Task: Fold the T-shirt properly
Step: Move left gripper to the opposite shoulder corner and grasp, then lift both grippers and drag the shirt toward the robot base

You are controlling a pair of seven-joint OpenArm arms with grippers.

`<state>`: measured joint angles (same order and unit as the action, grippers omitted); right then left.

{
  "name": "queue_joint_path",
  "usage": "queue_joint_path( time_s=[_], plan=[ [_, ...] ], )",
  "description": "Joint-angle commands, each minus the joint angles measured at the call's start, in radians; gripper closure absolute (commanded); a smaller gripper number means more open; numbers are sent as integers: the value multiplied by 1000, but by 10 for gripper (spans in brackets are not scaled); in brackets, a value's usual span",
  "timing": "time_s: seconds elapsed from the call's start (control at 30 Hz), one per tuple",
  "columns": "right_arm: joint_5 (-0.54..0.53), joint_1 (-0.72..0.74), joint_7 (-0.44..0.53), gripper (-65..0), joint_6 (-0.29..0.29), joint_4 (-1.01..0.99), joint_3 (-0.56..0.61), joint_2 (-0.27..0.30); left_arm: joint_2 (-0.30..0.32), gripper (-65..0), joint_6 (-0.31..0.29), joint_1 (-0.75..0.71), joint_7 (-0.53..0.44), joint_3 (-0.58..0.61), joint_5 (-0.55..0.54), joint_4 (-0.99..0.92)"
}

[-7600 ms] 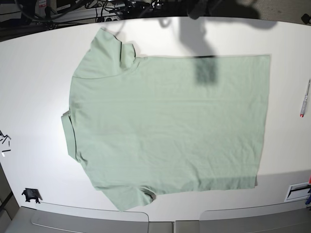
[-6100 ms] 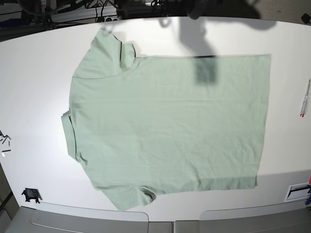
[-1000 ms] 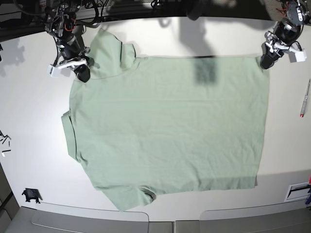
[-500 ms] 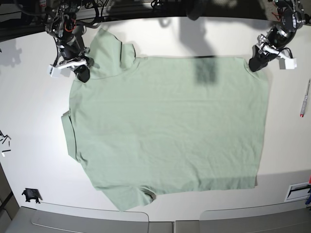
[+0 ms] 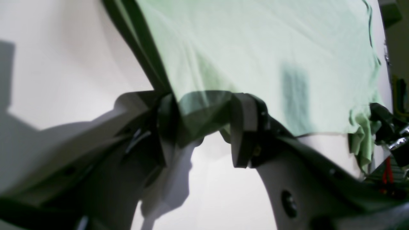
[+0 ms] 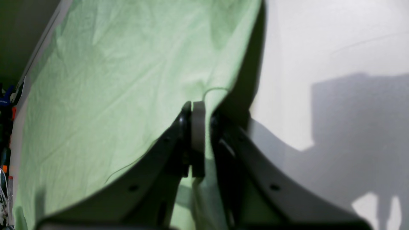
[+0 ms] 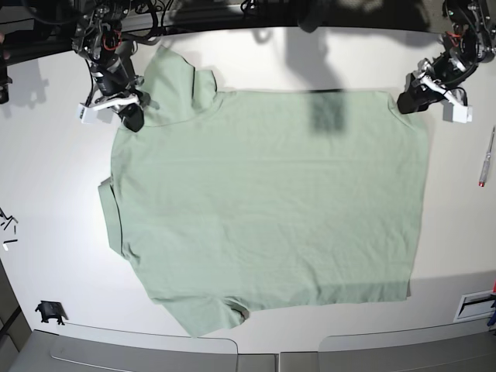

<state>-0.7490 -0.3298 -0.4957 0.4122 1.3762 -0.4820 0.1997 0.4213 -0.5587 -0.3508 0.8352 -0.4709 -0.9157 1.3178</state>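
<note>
Left wrist: my left gripper's fingers [image 5: 244,127] parted, T-shirt fabric [image 5: 204,108] between them. Right wrist: my right gripper's fingers [image 6: 199,137] clenched on fold near shoulder seam. Base: T-shirt spread across desk [image 7: 54,155], collar band [image 7: 111,217] toward my right.

T-shirt [image 7: 271,201] plain pale sage green, no print; worktop [image 7: 62,155] white; both arms' jaws [image 5: 249,127] blk w/ white bits.

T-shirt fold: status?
Done: nothing folded; the T-shirt lies spread, sleeves out.
In hand: the right gripper pinches cloth by the shoulder; the left gripper stands open around fabric at the hem corner.
Left: every fold, likely starting once the left one closes.
</note>
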Motion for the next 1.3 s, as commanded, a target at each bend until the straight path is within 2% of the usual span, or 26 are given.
queue_joint_path(
  time_s=[0.0,0.03,0.13,0.43,0.53,0.67,0.83,0.97,1.0,1.03,1.1,1.27],
  plan=[
    [-10,0,-3,0,0,8,-2,8,15,-267,87,-18,94,1,91,-13],
    [-10,0,-3,0,0,8,-2,8,18,-267,82,-18,120,1,27,-13],
    [-10,0,-3,0,0,8,-2,8,20,-267,6,-18,225,1,-163,-13],
    [-10,0,-3,0,0,8,-2,8,20,-267,-11,-24,301,1,-246,-13],
    [-10,0,-3,0,0,8,-3,8,19,-267,-11,-27,270,1,-232,-13],
    [-10,0,-3,0,0,8,-2,8,19,-267,-6,-26,159,1,-135,-13],
    [-10,0,-3,0,0,8,-2,8,19,-267,84,-26,52,1,-21,-13],
    [-10,0,-3,0,0,8,-3,8,19,-262,91,-26,50,1,-16,-13],
    [-10,0,-3,0,0,8,-2,8,19,-233,91,-26,50,1,-16,-13],
    [-10,0,-5,0,0,8,-3,8,19,-172,91,-26,49,1,-16,-13],
    [-10,0,-10,0,0,8,-2,8,19,0,91,-26,49,1,-16,-13],
    [-10,-1,-67,0,0,10,-3,8,19,0,90,-26,46,0,-16,-13]
  ],
)
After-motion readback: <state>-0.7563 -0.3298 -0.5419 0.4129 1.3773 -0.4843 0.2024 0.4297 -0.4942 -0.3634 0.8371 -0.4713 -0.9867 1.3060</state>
